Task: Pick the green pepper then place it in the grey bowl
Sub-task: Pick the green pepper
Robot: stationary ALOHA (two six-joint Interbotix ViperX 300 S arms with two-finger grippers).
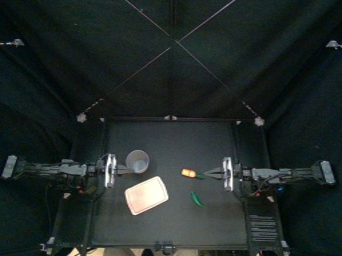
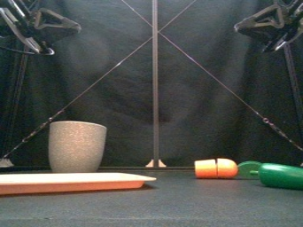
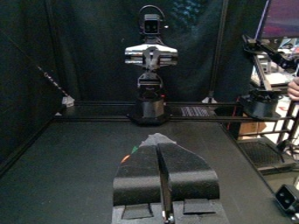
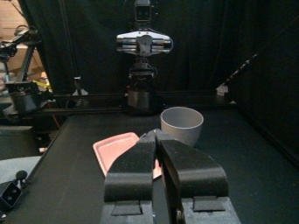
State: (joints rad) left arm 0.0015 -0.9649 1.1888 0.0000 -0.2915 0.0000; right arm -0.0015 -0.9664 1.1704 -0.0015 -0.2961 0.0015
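Observation:
The green pepper (image 1: 195, 200) lies on the table right of the middle, toward the front; it sits low at the far right in the front view (image 2: 279, 175). The grey bowl, a tall speckled cup (image 1: 138, 160), stands upright at left centre (image 2: 77, 145) and appears beyond the right jaws in the right wrist view (image 4: 181, 125). My left gripper (image 1: 118, 170) hovers just left of the cup, its jaws shut and empty (image 3: 160, 140). My right gripper (image 1: 221, 174) hangs at the right, behind the pepper, also shut and empty (image 4: 156, 136). Both are raised well above the table.
A flat pink tray (image 1: 146, 194) lies in front of the cup, left of the pepper (image 2: 71, 182). A small orange toy food (image 1: 190, 174) sits between the cup and the right gripper, just behind the pepper (image 2: 215, 168).

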